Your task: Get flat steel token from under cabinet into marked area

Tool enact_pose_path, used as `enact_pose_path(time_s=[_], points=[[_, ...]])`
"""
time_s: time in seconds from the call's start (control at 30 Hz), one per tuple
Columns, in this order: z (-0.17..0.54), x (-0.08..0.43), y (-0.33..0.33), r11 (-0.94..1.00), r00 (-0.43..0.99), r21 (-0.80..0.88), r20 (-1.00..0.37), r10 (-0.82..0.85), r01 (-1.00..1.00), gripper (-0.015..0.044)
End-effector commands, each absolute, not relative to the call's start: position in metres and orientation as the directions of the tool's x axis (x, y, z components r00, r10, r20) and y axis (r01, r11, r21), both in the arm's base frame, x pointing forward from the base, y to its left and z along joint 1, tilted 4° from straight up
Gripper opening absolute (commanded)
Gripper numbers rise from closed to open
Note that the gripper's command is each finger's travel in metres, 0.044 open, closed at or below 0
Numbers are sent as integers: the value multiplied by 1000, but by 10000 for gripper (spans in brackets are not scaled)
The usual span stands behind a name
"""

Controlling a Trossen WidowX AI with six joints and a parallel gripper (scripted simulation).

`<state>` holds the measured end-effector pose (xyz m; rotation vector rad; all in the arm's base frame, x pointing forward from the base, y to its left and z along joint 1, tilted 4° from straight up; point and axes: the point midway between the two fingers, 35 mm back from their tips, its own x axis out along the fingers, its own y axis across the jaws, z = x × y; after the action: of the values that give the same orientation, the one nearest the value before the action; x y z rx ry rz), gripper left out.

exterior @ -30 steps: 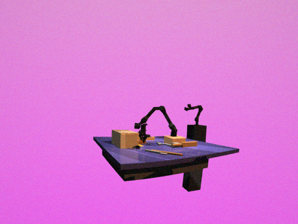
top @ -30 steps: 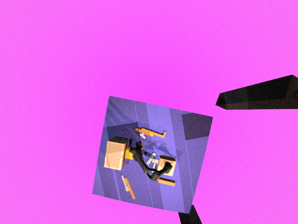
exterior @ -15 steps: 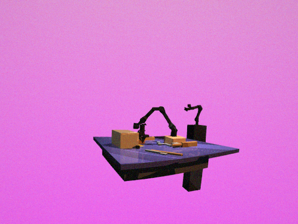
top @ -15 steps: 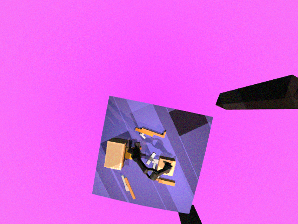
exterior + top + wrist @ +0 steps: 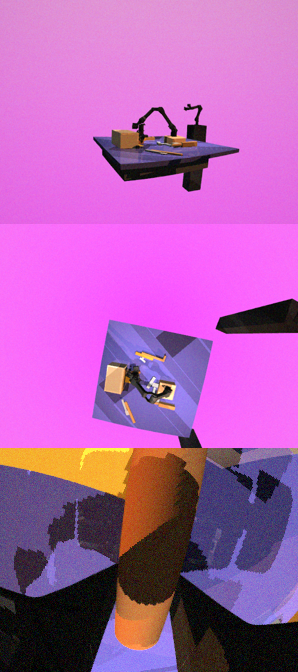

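Observation:
The tan cabinet (image 5: 115, 379) (image 5: 128, 139) stands at the left of the table. The yellow marked area (image 5: 127, 379) lies in front of it, partly hidden by the arm; a yellow surface (image 5: 60, 473) shows at the top left of the wrist view. My gripper (image 5: 146, 575) (image 5: 142, 139) is shut on a round orange handle (image 5: 138, 639), low over the table in front of the cabinet. The handle runs up out of the wrist view, so the tool's far end cannot be made out. The steel token is not visible in any view.
An orange bar with a bent end (image 5: 158, 358) and a small white T-shaped piece (image 5: 142, 359) lie on one side. Another orange bar (image 5: 130, 412) lies beside a pale strip (image 5: 124, 407) on the other. Pale pieces (image 5: 151, 382) and an orange block (image 5: 166, 406) (image 5: 189, 143) lie near the arm's base.

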<state>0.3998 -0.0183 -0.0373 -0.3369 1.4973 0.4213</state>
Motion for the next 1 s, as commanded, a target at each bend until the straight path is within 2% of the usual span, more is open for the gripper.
enact_pose_path(time_s=[0.0, 0.97], points=[[-37, 405, -17, 884, 27, 40, -998, 60, -466, 0], [-37, 418, 2, 884, 28, 41, -998, 61, -466, 0]])
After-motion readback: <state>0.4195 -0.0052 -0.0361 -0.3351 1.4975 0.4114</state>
